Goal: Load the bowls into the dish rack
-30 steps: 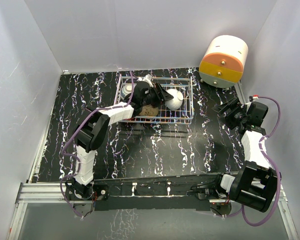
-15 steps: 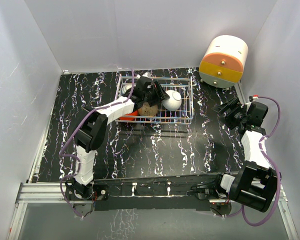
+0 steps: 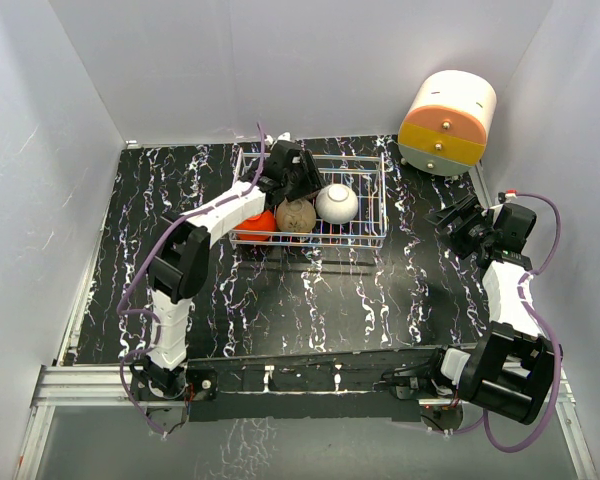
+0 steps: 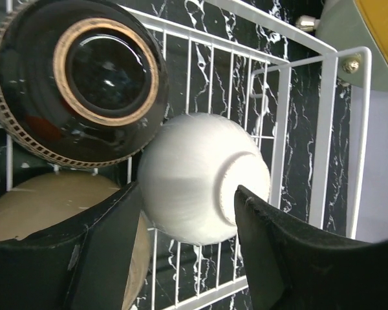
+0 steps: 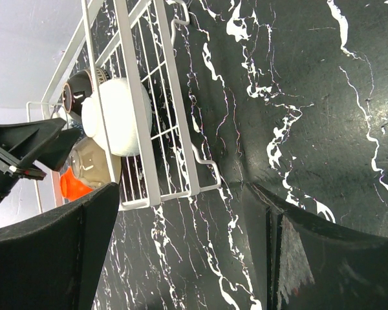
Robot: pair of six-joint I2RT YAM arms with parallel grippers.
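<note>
My left hand (image 4: 186, 194) hangs open over the white bowl (image 4: 191, 165), upside down in the dish rack (image 4: 281, 123), foot ring up; my right hand (image 5: 184, 190) gapes open.

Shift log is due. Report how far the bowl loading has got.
Done: five bowls sit in the rack: white bowl, black bowl, tan bowl, red bowl and a pale bowl at the back left. In hand: nothing; the left end effector hangs open above the white bowl, the right end effector is open and empty. Left: no bowl shows outside the rack; the left arm hides part of it, so a further one cannot be ruled out.
</note>
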